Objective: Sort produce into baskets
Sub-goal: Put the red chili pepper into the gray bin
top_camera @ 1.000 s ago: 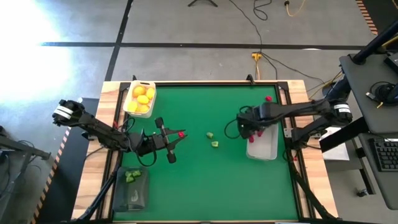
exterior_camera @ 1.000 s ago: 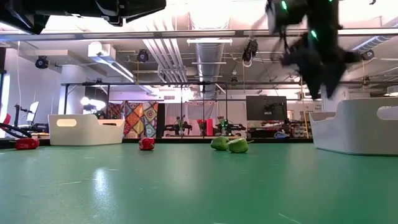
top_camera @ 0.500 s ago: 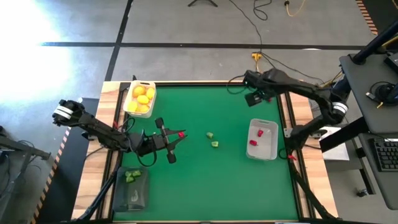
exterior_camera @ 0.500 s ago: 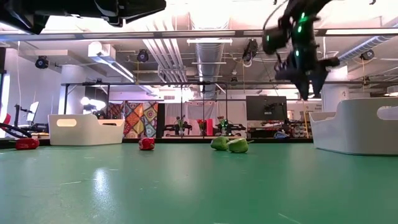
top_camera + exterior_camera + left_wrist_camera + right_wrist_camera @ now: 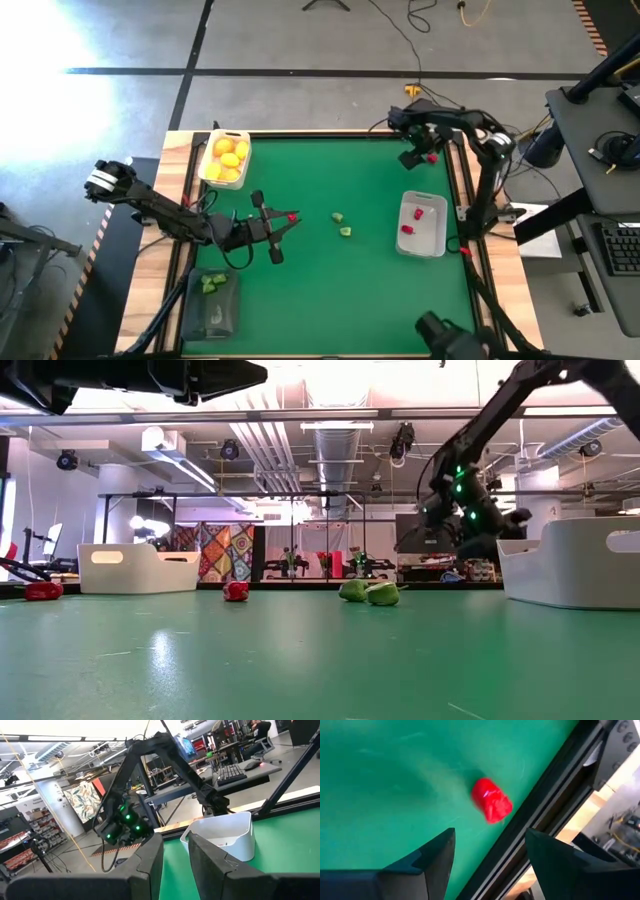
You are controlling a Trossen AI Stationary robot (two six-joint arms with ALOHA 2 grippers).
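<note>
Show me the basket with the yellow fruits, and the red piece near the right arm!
White rounded plastic basket holding yellow fruits (image 5: 212,149): high view, on its rim.
Small red toy piece by the table edge (image 5: 491,800): right wrist view, on its middle.

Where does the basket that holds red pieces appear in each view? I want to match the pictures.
High view: the basket is right of centre, near the table's right edge.
Low view: at the far right, cut off by the frame.
Left wrist view: right of centre, on the green mat.
Right wrist view: not in it.
Shared landmark: the right arm, seen beyond the basket in those three views.
</note>
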